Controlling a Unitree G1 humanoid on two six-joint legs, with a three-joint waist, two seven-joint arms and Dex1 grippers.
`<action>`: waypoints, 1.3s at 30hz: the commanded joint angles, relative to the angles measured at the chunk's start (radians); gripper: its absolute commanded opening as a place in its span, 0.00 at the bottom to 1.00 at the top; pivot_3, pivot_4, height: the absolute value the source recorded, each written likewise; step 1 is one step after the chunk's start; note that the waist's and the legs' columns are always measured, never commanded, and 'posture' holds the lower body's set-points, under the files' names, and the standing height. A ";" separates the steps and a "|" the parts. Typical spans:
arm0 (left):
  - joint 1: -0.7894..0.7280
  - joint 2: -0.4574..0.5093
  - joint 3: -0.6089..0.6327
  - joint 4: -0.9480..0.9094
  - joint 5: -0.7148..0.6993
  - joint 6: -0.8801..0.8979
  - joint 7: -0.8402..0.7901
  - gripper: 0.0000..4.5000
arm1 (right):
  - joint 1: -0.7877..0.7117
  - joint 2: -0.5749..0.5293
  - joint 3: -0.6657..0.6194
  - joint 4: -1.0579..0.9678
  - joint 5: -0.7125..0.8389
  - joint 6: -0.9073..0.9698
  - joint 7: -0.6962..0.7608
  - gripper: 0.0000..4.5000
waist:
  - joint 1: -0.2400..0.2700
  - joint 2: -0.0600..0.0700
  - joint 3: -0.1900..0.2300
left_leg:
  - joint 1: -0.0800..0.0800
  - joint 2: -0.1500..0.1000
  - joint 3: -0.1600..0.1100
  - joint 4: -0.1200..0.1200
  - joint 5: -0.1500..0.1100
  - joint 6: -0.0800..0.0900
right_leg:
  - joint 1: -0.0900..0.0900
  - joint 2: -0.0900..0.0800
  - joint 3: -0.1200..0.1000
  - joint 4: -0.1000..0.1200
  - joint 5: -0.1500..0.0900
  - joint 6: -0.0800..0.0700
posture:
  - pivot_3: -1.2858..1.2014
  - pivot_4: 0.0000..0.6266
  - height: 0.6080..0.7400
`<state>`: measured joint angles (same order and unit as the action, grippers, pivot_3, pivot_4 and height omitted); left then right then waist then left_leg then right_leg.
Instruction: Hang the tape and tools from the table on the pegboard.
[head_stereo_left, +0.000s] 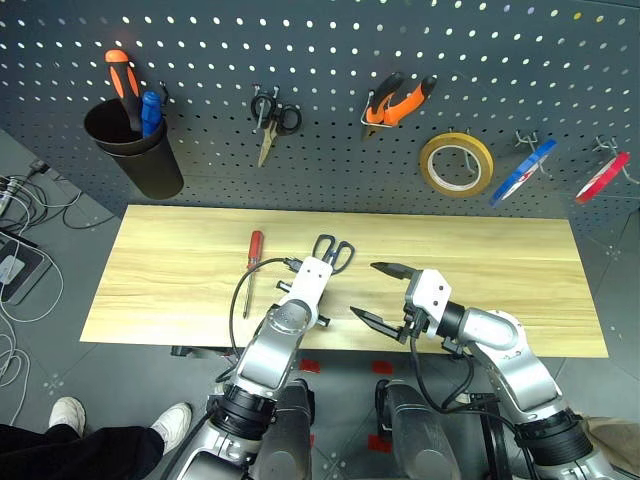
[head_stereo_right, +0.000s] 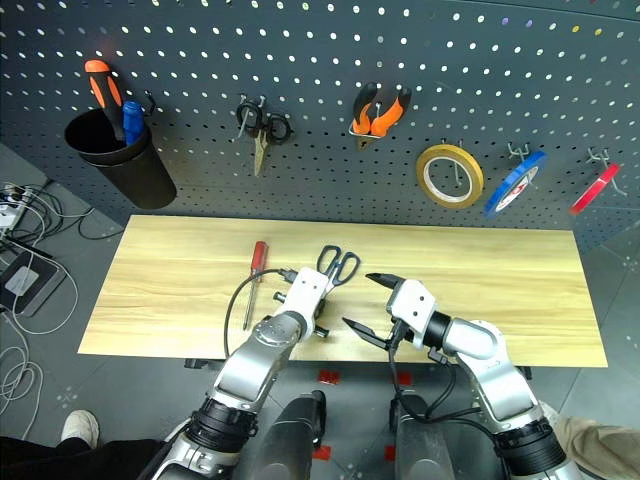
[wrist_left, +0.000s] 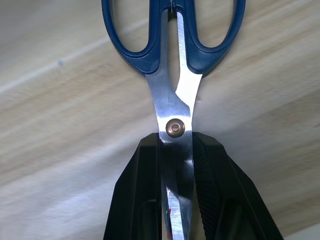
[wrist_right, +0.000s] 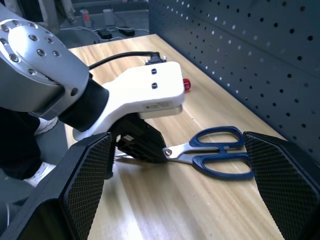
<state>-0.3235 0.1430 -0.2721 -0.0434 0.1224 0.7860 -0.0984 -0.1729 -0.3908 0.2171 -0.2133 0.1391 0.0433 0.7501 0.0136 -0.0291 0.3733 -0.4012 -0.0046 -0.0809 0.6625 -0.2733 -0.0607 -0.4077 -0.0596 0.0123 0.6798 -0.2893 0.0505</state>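
Large scissors (wrist_left: 175, 95) pinched in left hand (wrist_left: 176, 185); label possibly unreadable.

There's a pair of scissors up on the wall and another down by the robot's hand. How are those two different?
The large scissors have blue handle loops and lie flat on the table, blades clamped in the shut left gripper. The small scissors have dark loops, look clearly smaller, and hang from a hook on the pegboard, blades pointing down, with nothing gripping them. Both pairs have their blades closed.
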 joint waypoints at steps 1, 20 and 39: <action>0.014 -0.003 0.008 -0.094 -0.006 -0.100 -0.017 0.12 | -0.005 0.017 -0.029 -0.031 0.024 -0.009 -0.027 1.00 | 0.004 0.000 -0.001 | 0.000 0.000 0.000 0.000 0.000 0.000 | 0.000 -0.001 0.000 0.000 0.000 0.000 | 0.56 0.46 1.00; 0.205 0.141 0.080 -0.508 0.007 -0.329 -0.088 0.12 | 0.006 0.017 -0.125 -0.232 0.113 0.126 -0.116 1.00 | 0.012 -0.001 -0.054 | -0.002 -0.001 -0.001 -0.001 0.001 -0.002 | -0.001 -0.002 -0.002 -0.001 0.000 0.000 | 0.57 0.35 1.00; 0.305 0.130 0.188 -0.659 0.061 -0.435 -0.030 0.12 | -0.028 0.021 -0.171 -0.285 0.182 0.194 -0.152 1.00 | 0.014 -0.002 -0.099 | -0.001 -0.002 0.001 -0.001 0.001 -0.001 | 0.000 -0.001 -0.001 -0.001 0.000 0.000 | 0.58 0.31 1.00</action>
<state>-0.0237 0.2821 -0.1023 -0.6306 0.1669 0.3735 -0.1472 -0.1908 -0.3718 0.0588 -0.4525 0.2986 0.2509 0.6022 0.0278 -0.0306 0.2743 -0.4025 -0.0066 -0.0804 0.6619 -0.2728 -0.0614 -0.4082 -0.0603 0.0110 0.6792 -0.2892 0.0506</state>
